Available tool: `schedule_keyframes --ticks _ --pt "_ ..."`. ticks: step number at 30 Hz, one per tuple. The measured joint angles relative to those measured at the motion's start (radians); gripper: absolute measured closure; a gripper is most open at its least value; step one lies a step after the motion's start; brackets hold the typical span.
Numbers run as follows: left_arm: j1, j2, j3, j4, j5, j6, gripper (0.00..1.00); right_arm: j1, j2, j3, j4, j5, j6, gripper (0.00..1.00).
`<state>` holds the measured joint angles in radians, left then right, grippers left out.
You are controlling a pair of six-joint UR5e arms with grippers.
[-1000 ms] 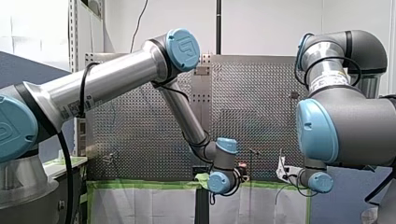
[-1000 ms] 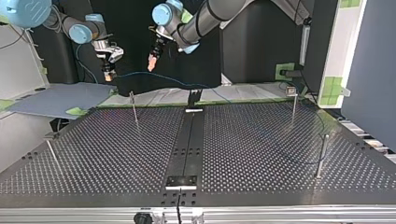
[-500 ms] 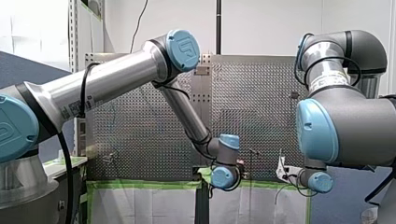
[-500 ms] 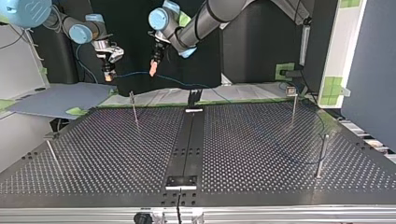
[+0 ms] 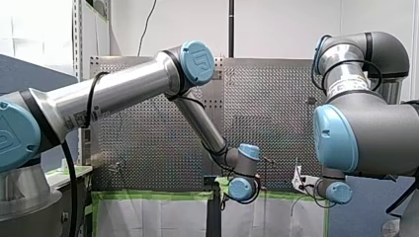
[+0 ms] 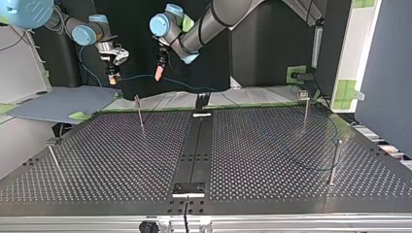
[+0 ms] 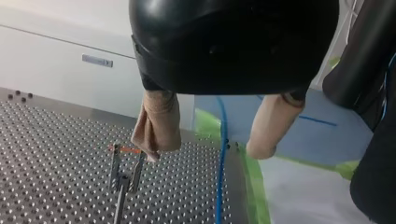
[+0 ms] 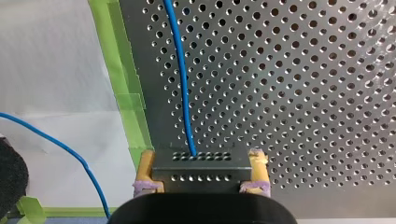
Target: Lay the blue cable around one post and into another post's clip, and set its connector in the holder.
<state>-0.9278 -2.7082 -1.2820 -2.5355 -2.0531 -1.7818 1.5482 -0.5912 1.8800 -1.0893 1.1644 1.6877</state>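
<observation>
Embossed on the round blue joint cap (image 5: 197,61) of my left arm, front view: a pale maker's emblem, too small to read as letters. Stuck along that arm's silver tube: a white label (image 5: 81,116) with dark print, too small to read; same with the white label band (image 5: 348,85) on my right arm. Clamped tight between the yellow pads of my right end effector (image 8: 201,173): a dark grey rectangular connector with rows of small holes (image 8: 200,161), held over the perforated metal bench (image 8: 303,93) close to its edge of bright green tape (image 8: 123,84). Springing from the connector: the thin blue cable (image 8: 180,70). Strung in the top view from there across under my left end effector, then down onto the bench and over to the view's right, looping near two thin upright metal posts (image 6: 305,111); hard to tell whether around or beside them. Spread wide and gripping nothing: the beige padded fingers (image 7: 156,126) of my left end effector (image 7: 205,151), with the cable passing below the gap between them, apart from both. Beside and beyond one finger: a slim metal post topped by a forked clip with an orange piece (image 7: 123,170), standing on the bench. Down the bench's middle in the top view: a flat black strip (image 6: 194,150). Off the bench at that view's left: a blue-grey sheet (image 6: 58,104). Behind the bench in the front view: a plain white wall (image 5: 286,24).
</observation>
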Motion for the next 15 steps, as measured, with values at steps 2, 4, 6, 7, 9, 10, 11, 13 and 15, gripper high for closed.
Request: schedule_keyframes --ticks 2,4,6,7,9,10,11,13,15 --pt "0.007 -0.001 0.013 -0.017 -0.002 0.000 0.00 0.000 0.000 0.000 0.000 -0.001 0.000 1.00" --pt "0.013 -0.001 0.024 -0.025 -0.004 -0.001 0.00 0.000 0.000 0.000 0.000 -0.002 0.000 1.00" --pt "0.018 -0.001 0.035 -0.030 -0.004 -0.001 0.00 0.000 -0.001 0.000 0.000 -0.002 0.000 1.00" --pt "0.020 -0.001 0.039 -0.031 -0.004 -0.001 0.00 0.000 -0.001 0.000 0.000 -0.003 0.000 1.00" --pt "0.025 -0.001 0.046 -0.035 -0.004 -0.001 0.00 0.000 -0.001 0.000 0.000 -0.003 0.000 1.00" --pt "0.028 -0.001 0.049 -0.037 -0.003 -0.003 0.00 0.000 -0.002 0.000 0.000 -0.003 0.000 1.00" --pt "0.030 -0.001 0.051 -0.038 0.000 -0.006 0.00 0.000 -0.002 0.000 0.000 -0.003 0.000 1.00" --pt "0.036 -0.002 0.053 -0.040 0.007 -0.017 0.00 0.000 -0.002 0.000 0.001 -0.003 0.000 1.00" --pt "0.043 -0.002 0.057 -0.044 0.012 -0.029 0.00 0.001 -0.003 0.000 0.002 -0.004 0.000 1.00"
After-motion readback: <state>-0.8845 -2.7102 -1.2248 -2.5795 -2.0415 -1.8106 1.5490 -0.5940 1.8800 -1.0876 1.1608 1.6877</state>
